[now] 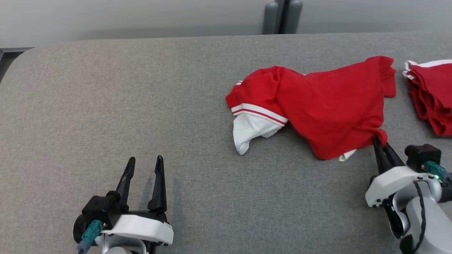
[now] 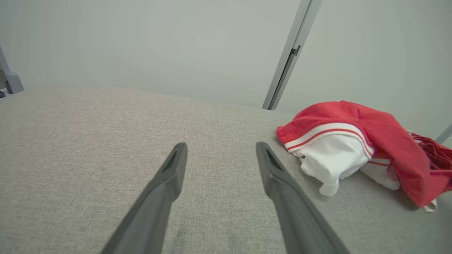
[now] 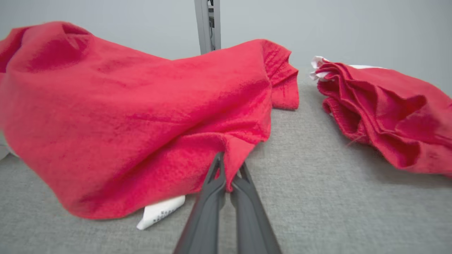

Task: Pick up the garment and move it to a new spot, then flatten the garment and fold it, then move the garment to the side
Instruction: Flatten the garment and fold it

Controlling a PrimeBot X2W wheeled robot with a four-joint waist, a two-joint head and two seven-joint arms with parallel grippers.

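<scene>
My right gripper (image 1: 379, 140) pinches the crumpled garment (image 1: 328, 106) at its near edge; my left gripper (image 1: 144, 165) sits spread. I'd say only step 1's grasp is done; moving, flattening and folding are left.

No legible text; blurred, unreadable print on white tag (image 3: 160, 211) of red garment (image 3: 141, 116).

Left gripper (image 1: 145, 158) and right gripper (image 1: 379, 141): white housings (image 1: 141, 227), dark tapered fingers (image 1: 158, 183), teal plugs (image 1: 91, 231)

Two red garments (image 1: 328, 106) (image 1: 432, 95) — two grippers (image 1: 146, 158) (image 1: 377, 139)
</scene>
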